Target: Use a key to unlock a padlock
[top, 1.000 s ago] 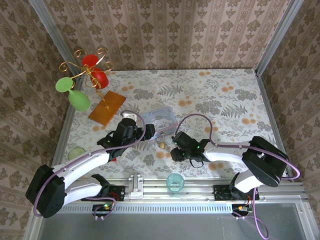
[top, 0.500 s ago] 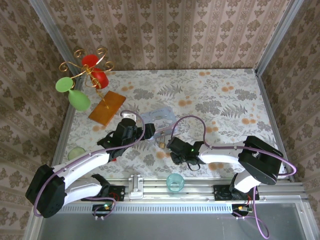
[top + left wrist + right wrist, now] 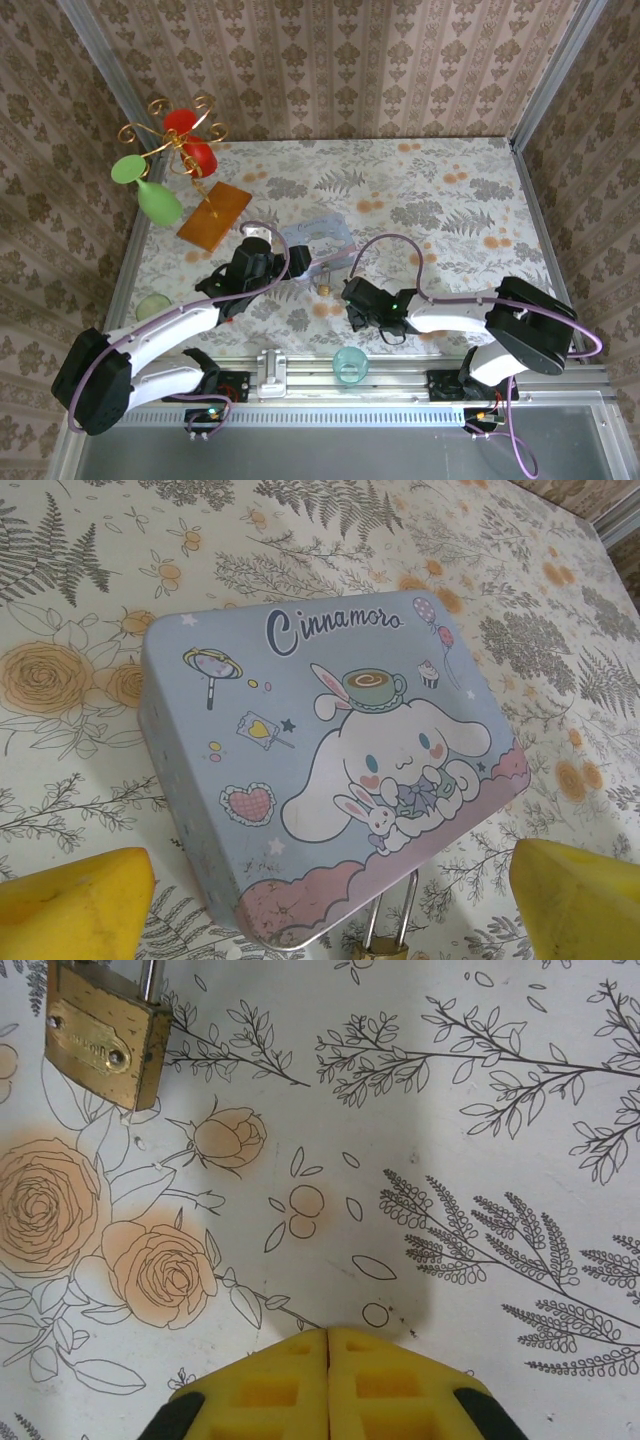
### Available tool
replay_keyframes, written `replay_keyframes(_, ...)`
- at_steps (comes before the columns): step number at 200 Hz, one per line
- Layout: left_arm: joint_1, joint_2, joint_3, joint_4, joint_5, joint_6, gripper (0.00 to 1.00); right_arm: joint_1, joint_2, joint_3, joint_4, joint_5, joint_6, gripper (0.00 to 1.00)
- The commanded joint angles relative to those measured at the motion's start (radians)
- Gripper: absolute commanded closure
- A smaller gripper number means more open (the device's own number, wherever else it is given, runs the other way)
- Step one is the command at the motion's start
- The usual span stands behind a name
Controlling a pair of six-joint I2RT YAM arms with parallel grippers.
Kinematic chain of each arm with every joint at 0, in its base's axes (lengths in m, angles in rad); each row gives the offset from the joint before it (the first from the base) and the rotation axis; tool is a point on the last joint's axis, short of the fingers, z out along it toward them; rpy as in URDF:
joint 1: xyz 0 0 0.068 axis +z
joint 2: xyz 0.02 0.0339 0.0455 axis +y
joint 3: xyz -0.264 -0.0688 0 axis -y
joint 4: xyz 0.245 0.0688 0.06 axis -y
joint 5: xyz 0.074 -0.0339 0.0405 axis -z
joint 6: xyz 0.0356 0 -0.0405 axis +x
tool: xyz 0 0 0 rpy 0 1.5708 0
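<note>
Padlock (image 3: pixel 105 1045): the brass body is lying flat on the floral desk (image 3: pixel 480 1210) in the upper left corner of the right wrist view, with its silvery shackle running off the top edge. In the top view the padlock (image 3: pixel 324 289) is lying near the centre of the frame, just below the pale blue tin (image 3: pixel 320 240). In the left wrist view only the shackle and the top of the padlock (image 3: pixel 385 942) are showing at the bottom edge, right against the lower rim of the cartoon-printed tin (image 3: pixel 330 760); whether they are touching cannot be told.

Right gripper (image 3: pixel 328 1338): its yellow pads are pressing together face to face at the bottom centre of its own view, over bare desk. The padlock is sitting up and to the left of them, clearly apart. In the top view the right gripper (image 3: pixel 352 300) is hanging just to the right of the padlock.

Left gripper (image 3: pixel 322 905): its jaws are standing wide apart, one yellow finger (image 3: pixel 75 905) showing at lower left and the other at lower right, with the tin's near rim and the padlock's shackle lying between them. In the top view the left gripper (image 3: pixel 292 265) is hovering just left of the padlock, at the tin's lower left.

Surroundings: a teal cup (image 3: pixel 350 362) is sitting at the bottom of the top view, and an orange-brown board (image 3: pixel 213 210) is lying toward the upper left.
</note>
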Motion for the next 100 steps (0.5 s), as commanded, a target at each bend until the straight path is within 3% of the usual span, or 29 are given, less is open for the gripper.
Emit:
replay_keyframes(1, -0.007, 0.014, -0.014, 0.048, 0.017, -0.019, 0.08, -0.025, -0.030, -0.049, 0.014, -0.059, 0.007, 0.94)
replay_keyframes(35, -0.010, 0.047, 0.050, 0.049, 0.066, 0.025, 0.10, -0.107, -0.187, -0.083, 0.038, -0.145, -0.042, 0.95)
replay_keyframes(51, -0.029, 0.069, 0.110, 0.081, 0.122, 0.092, 0.12, -0.222, -0.308, -0.135, 0.116, -0.299, -0.062, 0.96)
replay_keyframes(72, -0.033, 0.100, 0.163, 0.181, 0.276, 0.163, 0.13, -0.411, -0.447, -0.184, 0.192, -0.566, -0.102, 0.96)
replay_keyframes(100, -0.046, 0.134, 0.216, 0.251, 0.435, 0.207, 0.19, -0.543, -0.542, -0.143, 0.149, -0.750, -0.198, 0.97)
